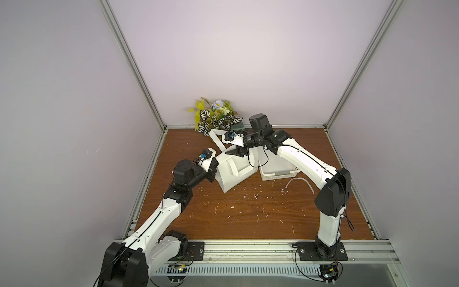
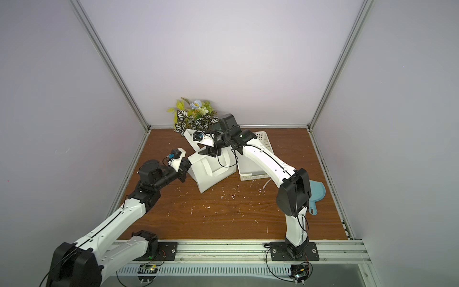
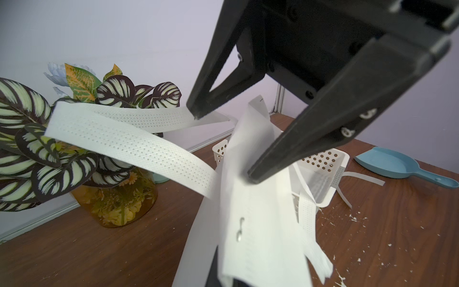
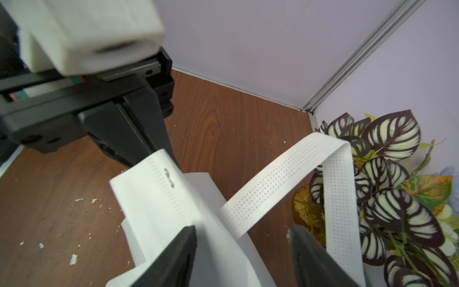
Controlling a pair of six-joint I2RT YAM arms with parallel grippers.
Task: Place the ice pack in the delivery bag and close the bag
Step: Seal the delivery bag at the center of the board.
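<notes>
Left wrist view: right claw [image 3: 223,146] stands wide, astride the delivery bag [image 3: 260,223] wall, likely to spread its mouth.
Left claw [image 4: 159,149]: pinched on the bag rim, steadying it.
Ice pack [image 3: 316,182]: seemingly in the perforated basket [image 3: 323,159], unheld.

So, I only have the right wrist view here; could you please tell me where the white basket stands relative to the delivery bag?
Observer: The white basket stands just to the right of the delivery bag, and its corner seems to touch the bag.
Operator: Thank you. Is anything else lying on that side?
Observer: Yes, a blue scoop lies on the table past the basket, further right.
</notes>
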